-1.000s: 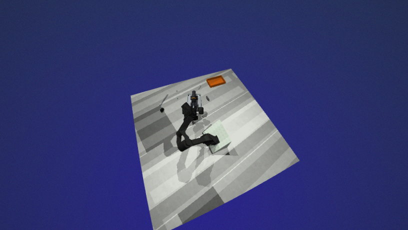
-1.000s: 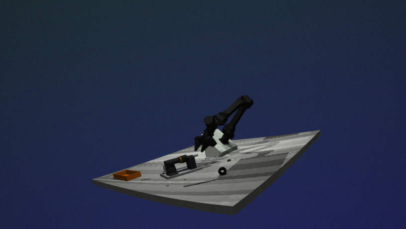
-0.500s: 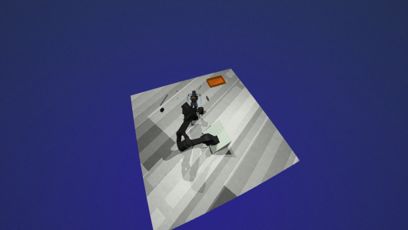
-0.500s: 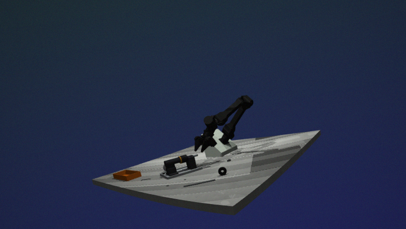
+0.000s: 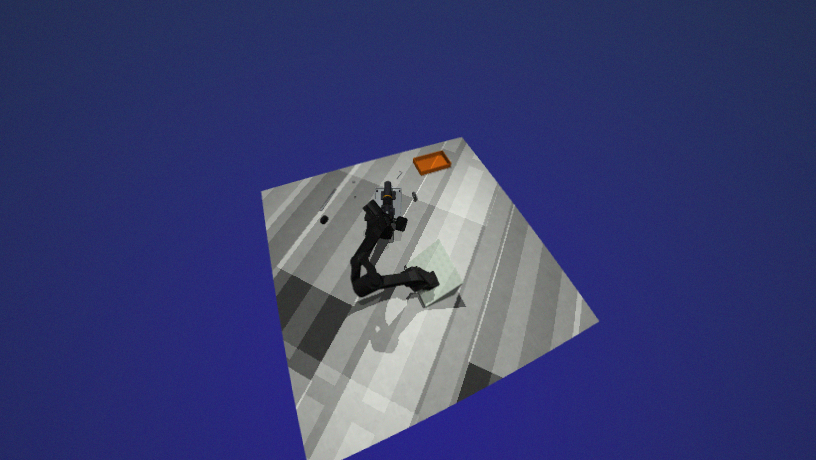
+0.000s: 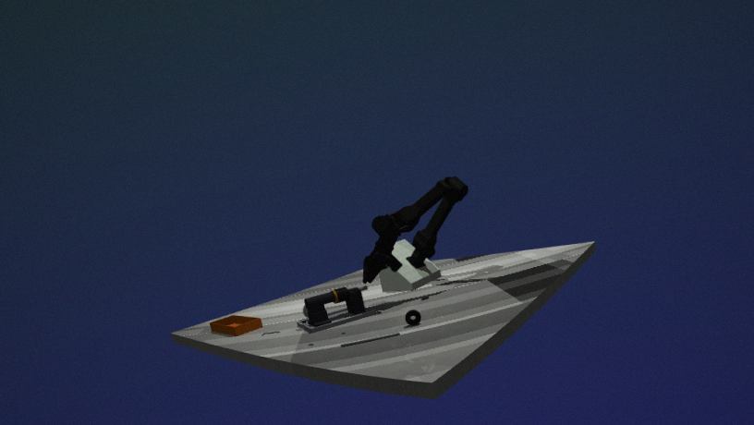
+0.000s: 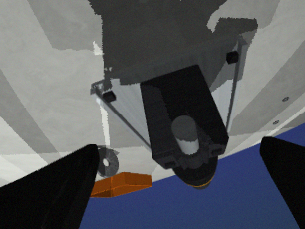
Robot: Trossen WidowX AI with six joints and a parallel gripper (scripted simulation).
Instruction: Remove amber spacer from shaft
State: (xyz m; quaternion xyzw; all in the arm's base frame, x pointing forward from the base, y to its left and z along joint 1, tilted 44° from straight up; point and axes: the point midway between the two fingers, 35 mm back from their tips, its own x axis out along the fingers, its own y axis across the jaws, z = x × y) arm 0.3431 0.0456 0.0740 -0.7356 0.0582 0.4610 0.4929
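Observation:
A dark fixture with two upright blocks stands on a grey baseplate (image 6: 337, 322) (image 7: 122, 116). The thin amber spacer (image 6: 334, 296) (image 7: 201, 187) (image 5: 387, 196) sits around the line of the shaft between the blocks, with dark cylindrical parts on both sides. The shaft's grey end (image 6: 363, 288) (image 7: 185, 131) sticks out of the near block (image 6: 356, 301) (image 7: 184, 95). Which block is the big housing is not clear. My gripper (image 5: 387, 214) (image 6: 381, 273) (image 7: 181, 149) is open and empty, above and just behind the protruding shaft end; in the wrist view its fingers stand wide on either side of it.
An orange tray (image 5: 417, 166) (image 6: 223, 328) lies beyond the fixture. A dark ring (image 5: 324, 219) (image 6: 412, 323) and a thin rod (image 5: 328, 200) (image 6: 370, 340) lie to one side. A grey washer (image 5: 414, 196) (image 7: 113, 168) lies on the other. The pale base block (image 5: 440, 262) (image 6: 398, 282) is under the arm.

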